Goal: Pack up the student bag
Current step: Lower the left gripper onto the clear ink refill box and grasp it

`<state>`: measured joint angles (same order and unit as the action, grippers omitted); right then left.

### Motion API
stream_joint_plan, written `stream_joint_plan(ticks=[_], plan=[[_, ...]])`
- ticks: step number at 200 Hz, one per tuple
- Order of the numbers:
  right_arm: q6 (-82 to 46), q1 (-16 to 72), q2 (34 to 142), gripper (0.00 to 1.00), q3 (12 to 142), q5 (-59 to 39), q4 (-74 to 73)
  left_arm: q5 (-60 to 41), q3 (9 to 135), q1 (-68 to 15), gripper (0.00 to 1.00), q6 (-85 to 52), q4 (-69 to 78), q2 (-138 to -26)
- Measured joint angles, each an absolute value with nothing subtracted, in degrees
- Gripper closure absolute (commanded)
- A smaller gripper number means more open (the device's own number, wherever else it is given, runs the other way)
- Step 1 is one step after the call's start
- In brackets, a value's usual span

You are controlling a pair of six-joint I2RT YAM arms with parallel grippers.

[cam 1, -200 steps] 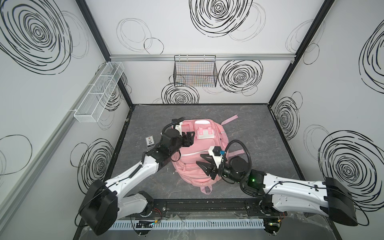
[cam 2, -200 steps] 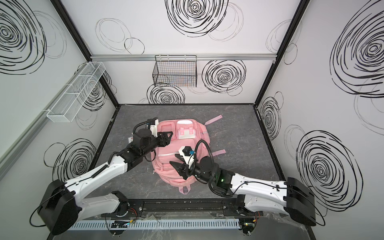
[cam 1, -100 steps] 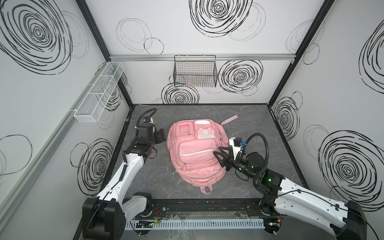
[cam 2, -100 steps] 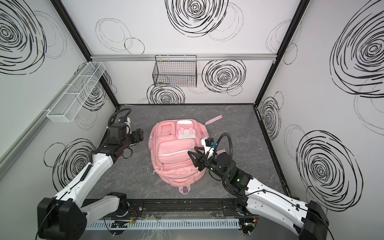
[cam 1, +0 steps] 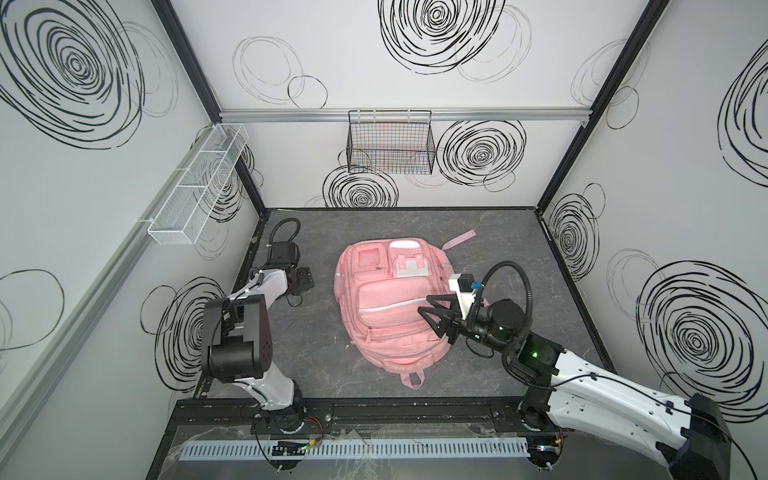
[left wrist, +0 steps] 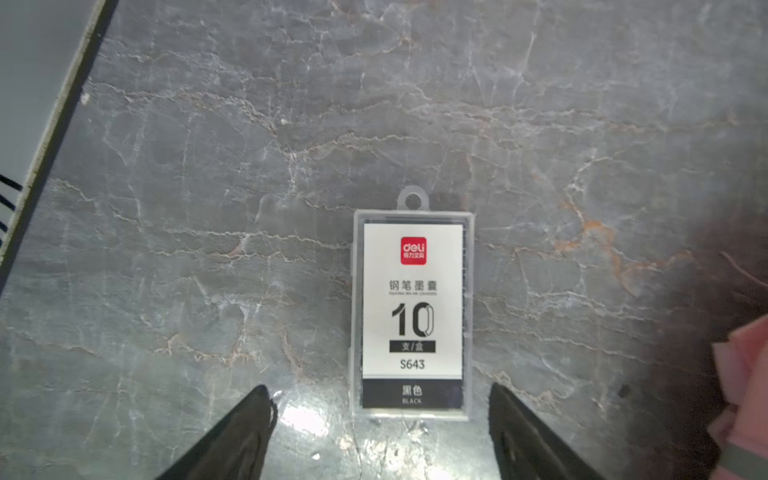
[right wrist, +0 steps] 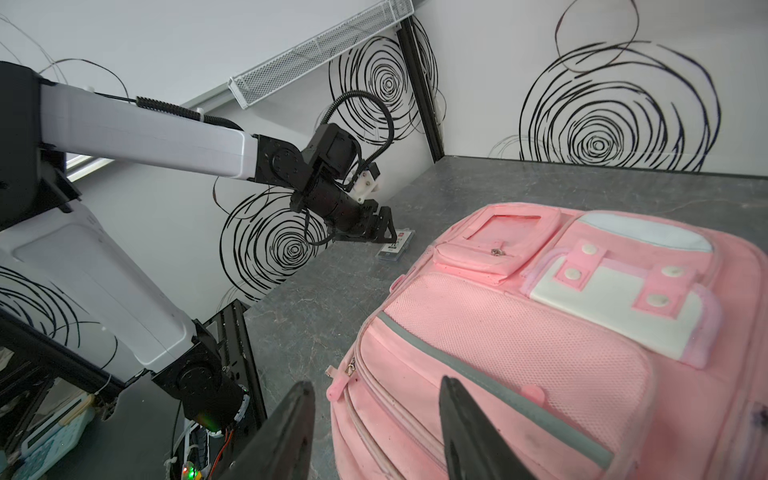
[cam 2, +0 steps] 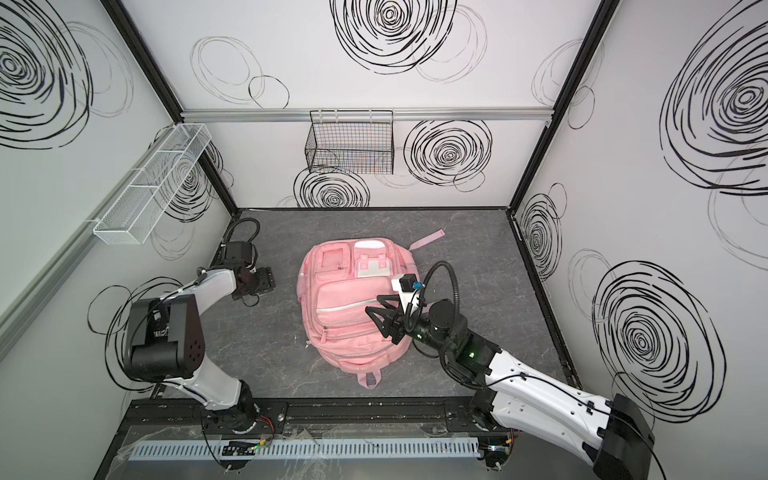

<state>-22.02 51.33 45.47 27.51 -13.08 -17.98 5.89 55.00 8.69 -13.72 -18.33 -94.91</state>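
The student bag (cam 1: 390,307) (cam 2: 353,307) is a pink backpack lying flat mid-table, front pockets up. My right gripper (cam 1: 428,307) (cam 2: 376,309) hovers over its right side, open and holding nothing. In the right wrist view, my right gripper (right wrist: 376,386) has its fingers either side of a pink zipper pull (right wrist: 340,380) on the student bag (right wrist: 561,332). My left gripper (cam 1: 305,280) (left wrist: 379,411) points down at the table left of the bag, open. A small clear box with a white label (left wrist: 411,311) (right wrist: 395,247) lies flat just ahead of its fingertips, untouched.
A white mesh shelf (cam 1: 199,187) hangs on the left wall and a black wire basket (cam 1: 390,143) on the back wall. A pink strap (cam 1: 459,239) trails from the bag's far right corner. The left wall's foot (left wrist: 54,137) runs close beside the left gripper.
My left arm has left the top of the bag, swung left toward the wall and come down over the small box with wider jaws. My right gripper has shifted slightly up the bag's right side.
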Motion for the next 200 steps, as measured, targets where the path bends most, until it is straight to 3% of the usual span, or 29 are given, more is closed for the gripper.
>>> stream_joint_plan(ticks=[69, 113, 200], plan=[[-20.53, 50.43, 43.59, 0.47, 25.74, -12.25, -17.85, 6.46, 59.61, 7.40, 0.23, -10.96, -20.40, -103.37], [-20.51, 49.82, 43.70, 0.47, 25.17, -12.58, -17.93, 5.50, 59.96, 7.18, 0.41, -9.69, -20.49, -103.92], [-20.51, 49.63, 44.31, 0.47, 25.17, -12.91, -18.31, 3.90, 60.53, 7.18, 0.44, -9.17, -20.47, -103.79]])
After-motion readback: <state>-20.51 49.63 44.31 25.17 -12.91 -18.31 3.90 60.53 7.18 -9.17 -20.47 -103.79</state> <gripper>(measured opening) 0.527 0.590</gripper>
